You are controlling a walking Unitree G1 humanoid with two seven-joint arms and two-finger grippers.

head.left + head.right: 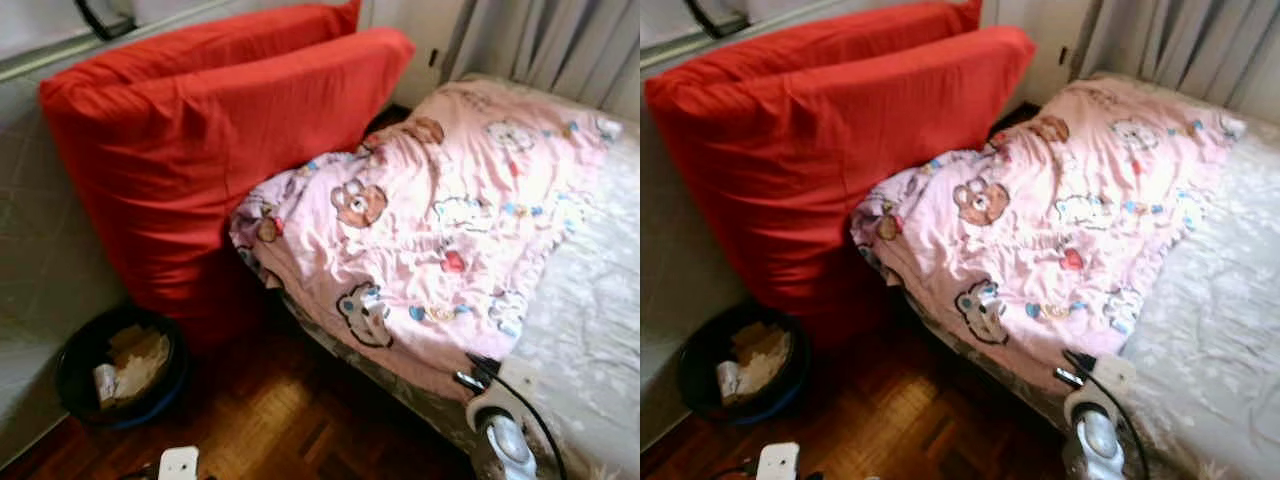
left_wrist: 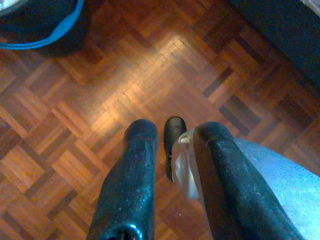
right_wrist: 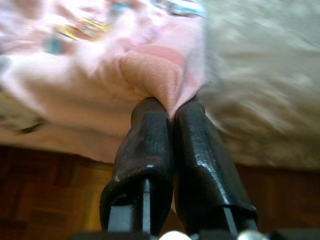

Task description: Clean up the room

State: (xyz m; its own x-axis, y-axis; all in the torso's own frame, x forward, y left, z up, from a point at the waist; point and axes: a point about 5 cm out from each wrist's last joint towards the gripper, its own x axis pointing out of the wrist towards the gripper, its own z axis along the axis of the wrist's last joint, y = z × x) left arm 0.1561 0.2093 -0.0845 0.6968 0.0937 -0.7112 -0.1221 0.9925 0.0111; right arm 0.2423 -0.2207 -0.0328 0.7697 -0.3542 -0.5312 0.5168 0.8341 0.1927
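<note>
Your right tool (image 3: 172, 107) pinched the pink quilt's (image 1: 440, 220) soft corner at the bed (image 1: 600, 300) edge; light, limp; left tool (image 2: 170, 150) hung open

Two long, scuffed black fingers (image 3: 145, 150) are tipping each silver arm; a black cable is trailing along the white-and-silver right wrist (image 1: 500, 425), and what may be a white left wrist housing (image 1: 179, 463) is showing.

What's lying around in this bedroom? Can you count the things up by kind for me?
Red folded mattress: 1
Pink cartoon-print blanket, its corner pinched in the right hand: 1
Dark bin with paper scraps: 1
Total: 3
</note>
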